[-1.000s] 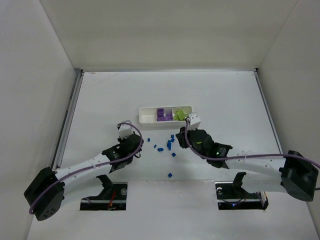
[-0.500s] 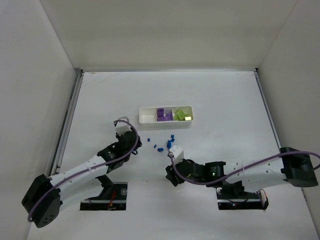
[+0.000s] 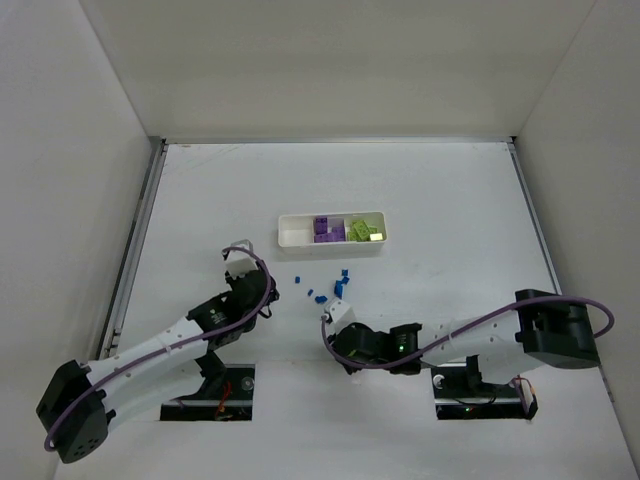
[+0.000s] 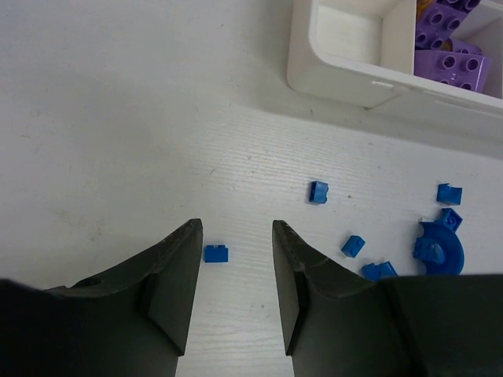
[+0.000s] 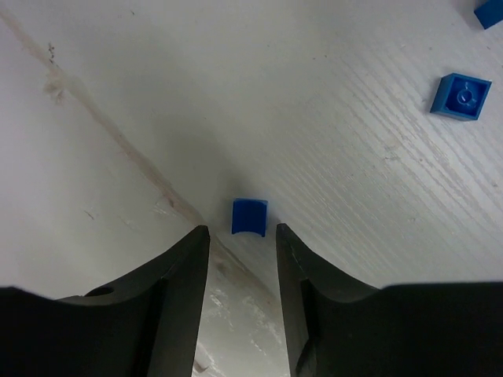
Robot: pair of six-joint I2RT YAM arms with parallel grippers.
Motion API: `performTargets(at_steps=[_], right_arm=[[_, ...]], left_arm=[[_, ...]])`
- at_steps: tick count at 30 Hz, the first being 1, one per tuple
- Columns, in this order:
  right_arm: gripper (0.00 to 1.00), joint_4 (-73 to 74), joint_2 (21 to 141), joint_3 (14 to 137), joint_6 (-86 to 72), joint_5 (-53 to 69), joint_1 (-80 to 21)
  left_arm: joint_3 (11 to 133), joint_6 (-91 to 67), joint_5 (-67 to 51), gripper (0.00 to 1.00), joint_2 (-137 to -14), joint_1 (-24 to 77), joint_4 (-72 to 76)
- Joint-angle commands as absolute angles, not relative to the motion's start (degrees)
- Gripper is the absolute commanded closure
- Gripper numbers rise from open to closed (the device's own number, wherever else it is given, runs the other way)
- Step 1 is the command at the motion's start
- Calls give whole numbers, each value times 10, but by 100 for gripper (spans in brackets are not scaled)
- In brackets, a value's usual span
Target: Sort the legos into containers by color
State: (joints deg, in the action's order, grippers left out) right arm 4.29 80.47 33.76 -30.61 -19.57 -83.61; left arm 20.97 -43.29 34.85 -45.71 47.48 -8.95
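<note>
Jaws apart, the left gripper (image 4: 236,236) frames a tiny blue plastic brick (image 4: 215,253) on the white worktop (image 3: 450,200); the right gripper (image 5: 241,230), likewise open, frames another blue piece (image 5: 249,216). Purple blocks (image 3: 325,229) and lime-green bricks (image 3: 365,230) lie in the long white divided tray (image 3: 289,237).

The tray (image 3: 290,237) is coloured white, with purple blocks (image 3: 325,229) seen in its middle part and lime-green bricks (image 3: 364,231) at its 3 o'clock end. Tiny blue pieces (image 3: 340,288) are seen on the white table (image 3: 450,200), which is marked with thin grey lines.
</note>
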Motion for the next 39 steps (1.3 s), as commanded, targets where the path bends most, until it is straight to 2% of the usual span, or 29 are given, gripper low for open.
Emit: performTargets(at_steps=[1,7,10,15,21,27,39], right_arm=[[58,31,823,370,-301,-198,-830],[74,33,839,375,-301,-220,-831],[79,33,825,369,-306,-239,-831],[80,26,764,357,-301,-265,-803],[80,-20,725,359,-275,-266,-740],[80,-66,736,381,-259,-261,-696],[80,-121,791,430,-239,-212,-610]], left_arm=[[196,-452,364,62,-444,481,-118],[203,-474,370,58,-477,500,-129],[202,-482,370,55,-491,509,-125],[204,-486,373,51,-509,523,-120],[211,-488,375,53,-539,541,-106],[211,-483,394,59,-573,542,-91],[208,-457,382,64,-628,522,-37]])
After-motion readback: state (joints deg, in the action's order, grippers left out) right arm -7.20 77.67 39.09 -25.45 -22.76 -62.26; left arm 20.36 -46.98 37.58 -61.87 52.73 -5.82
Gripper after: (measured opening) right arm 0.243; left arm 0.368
